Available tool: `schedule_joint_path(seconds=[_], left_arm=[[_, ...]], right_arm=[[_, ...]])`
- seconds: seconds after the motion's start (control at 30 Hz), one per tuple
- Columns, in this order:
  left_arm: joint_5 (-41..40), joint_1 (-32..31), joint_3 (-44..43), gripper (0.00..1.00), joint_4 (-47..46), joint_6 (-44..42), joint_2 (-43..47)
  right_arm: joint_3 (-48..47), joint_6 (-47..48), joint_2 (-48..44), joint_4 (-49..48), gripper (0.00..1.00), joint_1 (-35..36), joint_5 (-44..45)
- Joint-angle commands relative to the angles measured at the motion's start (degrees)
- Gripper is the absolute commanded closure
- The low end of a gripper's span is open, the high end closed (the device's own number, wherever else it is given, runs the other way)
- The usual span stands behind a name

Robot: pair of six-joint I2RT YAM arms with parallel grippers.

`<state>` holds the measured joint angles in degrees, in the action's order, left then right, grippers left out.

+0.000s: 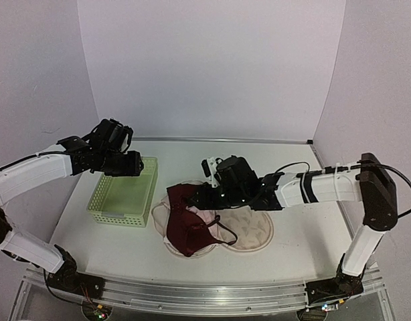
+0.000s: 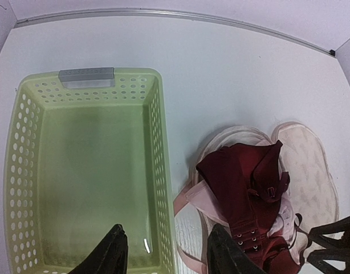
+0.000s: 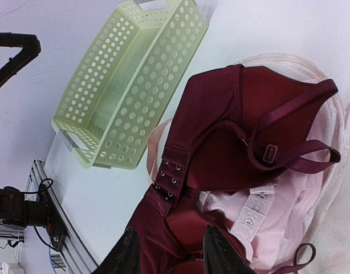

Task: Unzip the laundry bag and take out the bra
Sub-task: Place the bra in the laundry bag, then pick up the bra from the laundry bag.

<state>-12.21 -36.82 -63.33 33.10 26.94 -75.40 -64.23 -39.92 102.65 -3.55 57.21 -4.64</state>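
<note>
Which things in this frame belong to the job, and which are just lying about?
Job: laundry bag, lying open; red bra on it; pink bra partly under the red one.
Lying about: green basket; table.

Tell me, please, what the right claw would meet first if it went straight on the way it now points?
Most likely the dark red bra: it lies directly ahead of the right claw, spread over the opened laundry bag. The gap between them is unclear.
</note>
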Motion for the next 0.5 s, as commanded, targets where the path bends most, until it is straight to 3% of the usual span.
schedule_joint_path(seconds=[0.0,0.27,0.47], left_arm=[[-0.7,-0.1,-2.0,0.51,-0.4,-0.8,0.7],[-0.2,-0.1,-2.3,0.51,-0.4,-1.4,0.5],[-0.2,-0.1,-2.9,0.5,-0.4,-1.8,-0.1]], right_arm=[[4.0,-0.1,-7.1,0.3,0.59,0.3,1.9],[15.1,-2.5,-11.8,2.4,0.53,0.3,1.0],[17.0,-3.8,-9.5,1.4,0.53,0.2,-2.7]])
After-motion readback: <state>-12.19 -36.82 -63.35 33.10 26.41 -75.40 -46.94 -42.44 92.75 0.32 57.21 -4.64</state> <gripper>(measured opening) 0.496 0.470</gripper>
